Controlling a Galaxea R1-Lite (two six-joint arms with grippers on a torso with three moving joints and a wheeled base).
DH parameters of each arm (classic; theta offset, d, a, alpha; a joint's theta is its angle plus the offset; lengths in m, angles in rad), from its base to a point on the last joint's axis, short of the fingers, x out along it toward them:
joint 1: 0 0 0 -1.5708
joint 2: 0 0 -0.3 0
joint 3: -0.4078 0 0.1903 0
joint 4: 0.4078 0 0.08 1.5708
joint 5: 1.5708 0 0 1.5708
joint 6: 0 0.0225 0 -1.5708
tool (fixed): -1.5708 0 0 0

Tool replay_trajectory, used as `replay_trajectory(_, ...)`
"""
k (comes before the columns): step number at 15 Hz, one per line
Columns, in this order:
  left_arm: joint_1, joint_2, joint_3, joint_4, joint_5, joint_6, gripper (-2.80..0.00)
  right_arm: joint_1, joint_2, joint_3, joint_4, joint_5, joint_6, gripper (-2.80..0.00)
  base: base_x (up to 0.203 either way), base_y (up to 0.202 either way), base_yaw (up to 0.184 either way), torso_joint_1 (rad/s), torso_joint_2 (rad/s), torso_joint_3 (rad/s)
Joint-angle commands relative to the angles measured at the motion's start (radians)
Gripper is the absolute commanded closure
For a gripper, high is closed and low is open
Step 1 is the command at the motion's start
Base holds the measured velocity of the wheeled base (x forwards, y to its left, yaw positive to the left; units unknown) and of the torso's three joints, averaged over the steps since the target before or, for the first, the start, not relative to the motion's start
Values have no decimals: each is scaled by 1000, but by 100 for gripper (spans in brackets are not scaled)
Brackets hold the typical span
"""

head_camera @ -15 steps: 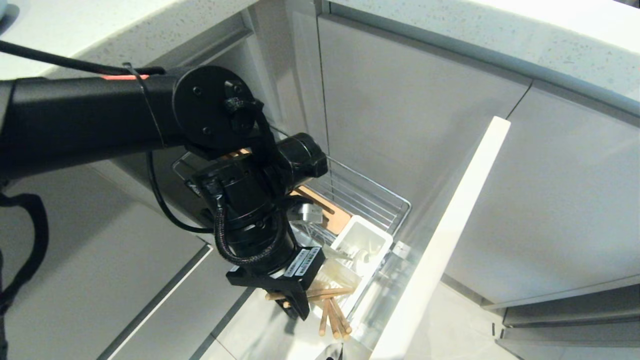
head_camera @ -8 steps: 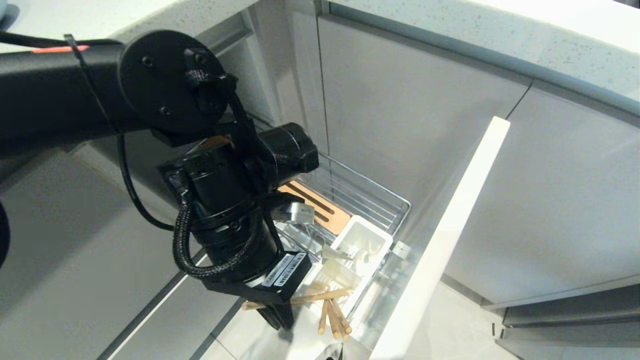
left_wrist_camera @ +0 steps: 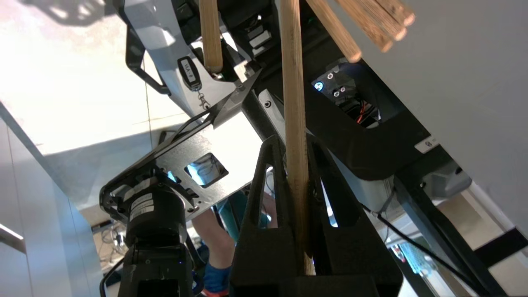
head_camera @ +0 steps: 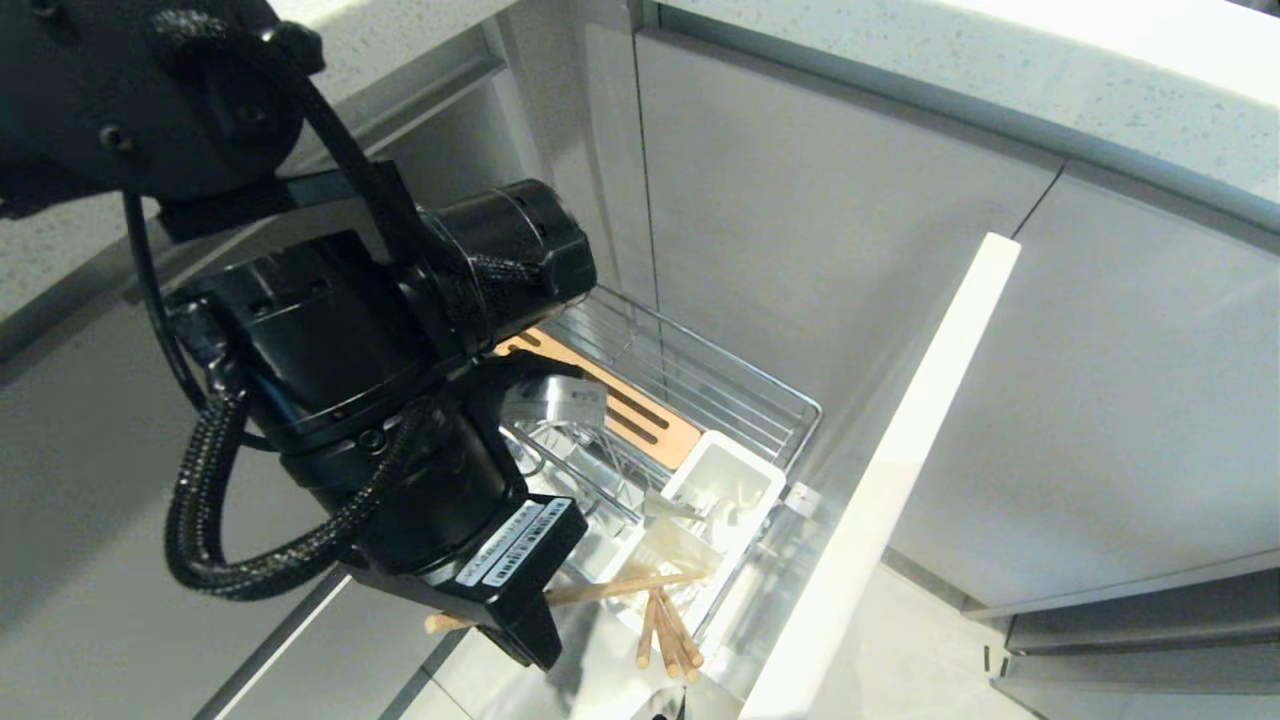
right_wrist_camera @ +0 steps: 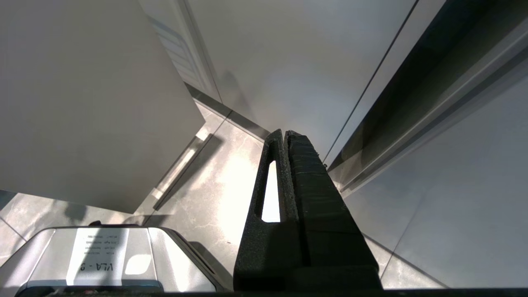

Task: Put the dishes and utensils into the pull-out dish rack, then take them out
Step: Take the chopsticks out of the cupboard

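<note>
Chopsticks (head_camera: 620, 588) light wood tone. Rack (head_camera: 720, 385) chrome wire, slotted strip (head_camera: 620, 400) orange-brown wood with dark slots, caddy (head_camera: 725, 480) white. Front panel (head_camera: 900, 470) pale cream. Left gripper (left_wrist_camera: 295, 165) matte black. Countertop (head_camera: 1000, 60) white, finely speckled.

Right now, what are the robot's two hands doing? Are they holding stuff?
Left gripper: closed on one wooden chopstick, beside the pull-out dish rack.
Right gripper: closed, holding nothing, parked well above the floor.
</note>
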Motion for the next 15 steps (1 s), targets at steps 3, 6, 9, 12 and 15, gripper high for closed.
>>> replay_trajectory(3,-9,-43,1,23,42,-3,0,0,0,1,0,-1,0,0,0,0,0,0,0,0)
replay_trajectory(6,-20,-75,1,23,63,-3,0,0,0,0,-1,0,0,0,0,0,0,0,0,0)
replay_trajectory(9,-39,-128,1,23,76,-4,0,0,0,2,-1,-1,0,0,0,0,0,0,0,0)
replay_trajectory(12,-54,-174,2,23,110,-4,0,0,0,1,-1,0,0,0,0,0,0,0,0,0)
replay_trajectory(15,-69,-239,3,3,145,-6,0,0,0,0,-1,0,0,0,0,0,0,0,0,0)
